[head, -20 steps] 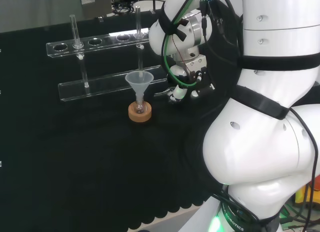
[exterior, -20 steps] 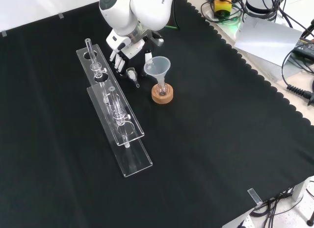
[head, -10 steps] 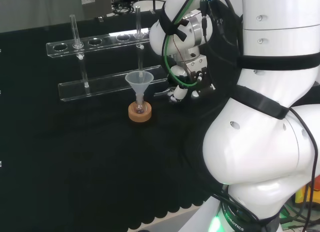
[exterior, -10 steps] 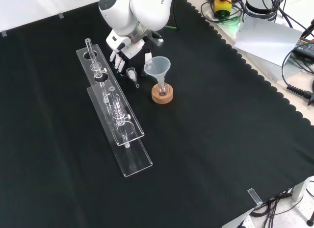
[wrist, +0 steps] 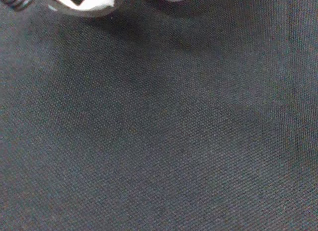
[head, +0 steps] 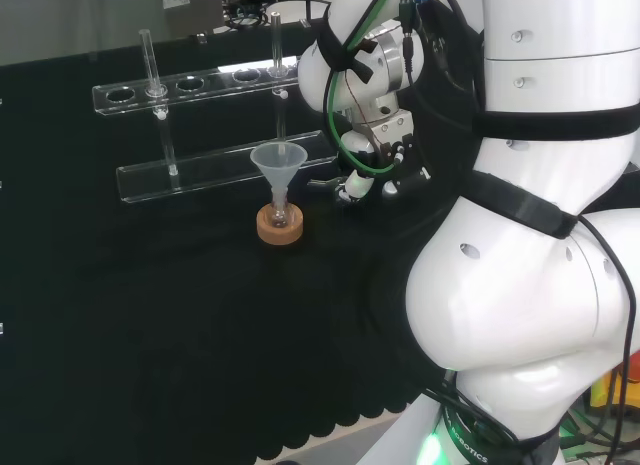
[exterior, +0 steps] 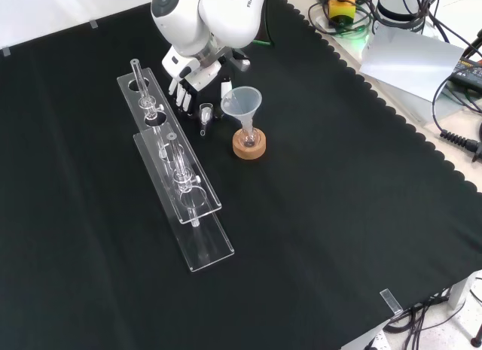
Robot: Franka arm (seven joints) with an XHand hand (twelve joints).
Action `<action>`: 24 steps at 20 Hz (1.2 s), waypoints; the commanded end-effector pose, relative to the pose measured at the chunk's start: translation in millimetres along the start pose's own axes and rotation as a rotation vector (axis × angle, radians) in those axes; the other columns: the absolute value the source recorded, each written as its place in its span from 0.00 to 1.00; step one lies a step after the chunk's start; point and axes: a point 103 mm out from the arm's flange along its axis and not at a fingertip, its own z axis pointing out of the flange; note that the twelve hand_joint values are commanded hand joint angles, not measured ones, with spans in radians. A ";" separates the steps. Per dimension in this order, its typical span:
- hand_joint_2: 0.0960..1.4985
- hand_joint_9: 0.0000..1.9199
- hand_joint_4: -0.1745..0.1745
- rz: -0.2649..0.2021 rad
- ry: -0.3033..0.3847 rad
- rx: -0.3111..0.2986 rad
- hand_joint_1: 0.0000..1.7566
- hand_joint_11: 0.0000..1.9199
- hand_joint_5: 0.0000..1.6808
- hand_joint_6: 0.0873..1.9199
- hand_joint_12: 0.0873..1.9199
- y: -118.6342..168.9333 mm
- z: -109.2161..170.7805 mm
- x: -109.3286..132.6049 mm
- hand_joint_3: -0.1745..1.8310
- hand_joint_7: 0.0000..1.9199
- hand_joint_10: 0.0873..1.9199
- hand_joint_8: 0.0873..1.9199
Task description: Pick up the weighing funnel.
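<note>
My robot hand [exterior: 187, 85] low over counter [exterior: 339, 214]; fingers [exterior: 181, 100] straight, spread; weighing funnel [exterior: 205, 112] just beside them, ungrasped; closing, lifting remain.

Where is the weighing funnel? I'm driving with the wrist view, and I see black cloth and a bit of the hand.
Observer: In the front view, the weighing funnel lies on the cloth right next to the hand.
Operator: Is it picked up yet?
Observer: Not that I can see. The fingers point down, uncurled, just left of it. I cannot tell if they touch it.
Operator: What else is close?
Observer: The big funnel stands just right of it, above a cork ring.
</note>
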 end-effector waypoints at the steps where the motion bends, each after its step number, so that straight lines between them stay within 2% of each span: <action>1: 0.47 0.47 0.48 0.004 -0.004 0.009 0.46 0.29 0.51 0.39 0.63 -0.3 0.9 -0.5 0.35 0.34 0.25 0.36; 5: 0.46 0.47 0.46 0.004 0.005 0.018 0.48 0.29 0.50 0.38 0.62 -1.5 0.9 -2.3 0.34 0.33 0.24 0.35; 17: 0.40 0.44 0.44 -0.003 0.002 0.039 0.51 0.26 0.37 0.41 0.64 -2.3 1.3 -2.8 0.36 0.30 0.24 0.36; 21: 0.38 0.44 0.45 0.001 0.000 0.035 0.51 0.25 0.37 0.42 0.65 -2.1 2.8 -3.8 0.37 0.29 0.24 0.36; 24: 0.39 0.44 0.49 0.004 -0.009 0.020 0.50 0.26 0.43 0.40 0.64 -2.6 2.3 -4.4 0.38 0.30 0.25 0.37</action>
